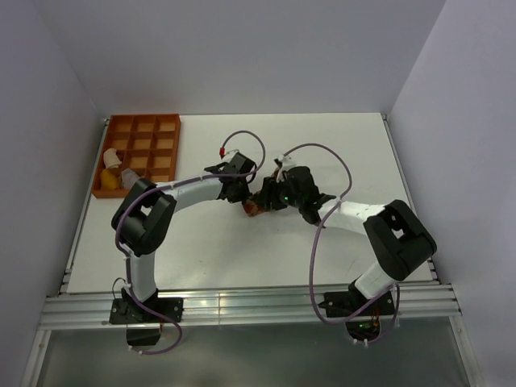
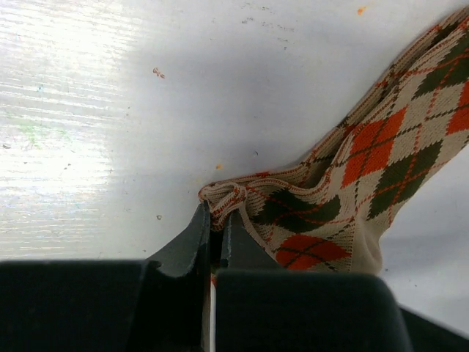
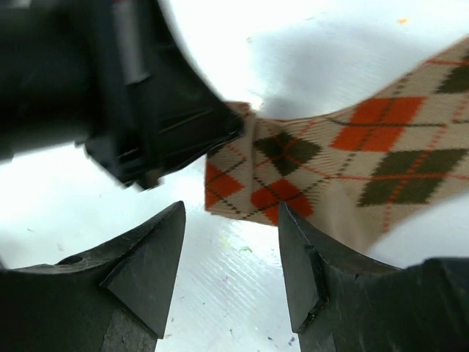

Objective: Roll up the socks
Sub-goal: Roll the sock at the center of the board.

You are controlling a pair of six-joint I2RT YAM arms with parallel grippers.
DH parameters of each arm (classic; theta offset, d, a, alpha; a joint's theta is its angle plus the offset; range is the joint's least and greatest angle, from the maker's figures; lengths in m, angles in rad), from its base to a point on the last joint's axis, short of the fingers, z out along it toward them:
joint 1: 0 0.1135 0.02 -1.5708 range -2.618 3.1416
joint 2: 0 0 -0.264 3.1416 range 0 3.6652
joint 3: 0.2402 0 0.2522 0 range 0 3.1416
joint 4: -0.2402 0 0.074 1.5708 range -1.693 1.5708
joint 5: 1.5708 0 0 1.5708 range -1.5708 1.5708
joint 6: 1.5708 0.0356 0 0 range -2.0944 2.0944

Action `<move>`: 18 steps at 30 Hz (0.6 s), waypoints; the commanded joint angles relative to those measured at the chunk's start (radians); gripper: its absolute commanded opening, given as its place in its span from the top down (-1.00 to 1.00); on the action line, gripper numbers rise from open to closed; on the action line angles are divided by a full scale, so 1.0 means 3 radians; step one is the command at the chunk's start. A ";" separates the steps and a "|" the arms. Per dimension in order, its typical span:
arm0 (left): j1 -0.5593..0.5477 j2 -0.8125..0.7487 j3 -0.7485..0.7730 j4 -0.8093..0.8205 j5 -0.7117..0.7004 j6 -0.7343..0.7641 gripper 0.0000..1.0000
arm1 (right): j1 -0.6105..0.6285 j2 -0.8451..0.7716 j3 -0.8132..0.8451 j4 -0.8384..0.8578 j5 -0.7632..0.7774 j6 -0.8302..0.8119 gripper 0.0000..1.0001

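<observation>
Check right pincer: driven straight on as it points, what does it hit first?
Most likely the argyle sock: its tan edge lies just ahead of the open right pincer. The left pincer, shut on that sock's corner, sits slightly left of the line. Depth is unclear.

- The sock (image 2: 352, 183): knitted cloth, matt, with a fine ribbed weave and a slightly fuzzy edge.
- The table (image 2: 110, 110): white, smooth and a little glossy, with fine streaks and some small specks.
- The left gripper (image 2: 217, 214) and the right gripper (image 3: 231, 213) are of black plastic, matt, and the fingers show faint layer lines.
- The tray (image 1: 145, 118) is orange-brown and matt. It looks like plastic.
- The rail (image 1: 242, 310): bare grey metal, ribbed, with a dull shine.
</observation>
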 commanded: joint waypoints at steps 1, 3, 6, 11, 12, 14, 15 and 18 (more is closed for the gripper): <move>-0.0003 0.0151 0.0141 -0.0494 -0.0092 0.0209 0.99 | 0.0239 -0.0106 -0.0075 0.0258 0.0432 -0.0432 -0.22; -0.0003 0.0166 0.0212 -0.0550 -0.0046 0.0240 0.99 | 0.0387 -0.0081 -0.0095 0.0340 0.0584 -0.0544 -0.22; -0.0003 0.0187 0.0274 -0.0611 0.0000 0.0265 0.99 | 0.0510 -0.0050 -0.0146 0.0488 0.0697 -0.0616 -0.22; -0.0003 0.0172 0.0284 -0.0596 0.0077 0.0270 0.99 | 0.0623 0.0114 -0.0146 0.0667 0.0810 -0.0621 -0.22; -0.0003 0.0172 0.0289 -0.0596 0.0082 0.0270 0.99 | 0.0648 0.0144 -0.0136 0.0672 0.0841 -0.0621 -0.22; -0.0003 0.0177 0.0300 -0.0601 0.0108 0.0276 0.99 | 0.0730 0.0226 -0.0095 0.0698 0.0923 -0.0606 -0.22; -0.0003 0.0172 0.0294 -0.0596 0.0118 0.0286 0.99 | 0.0750 0.0252 -0.0090 0.0698 0.0923 -0.0586 -0.22; -0.0003 0.0172 0.0284 -0.0581 0.0123 0.0276 0.99 | 0.0776 0.0232 -0.0202 0.0836 0.0938 -0.0336 -0.20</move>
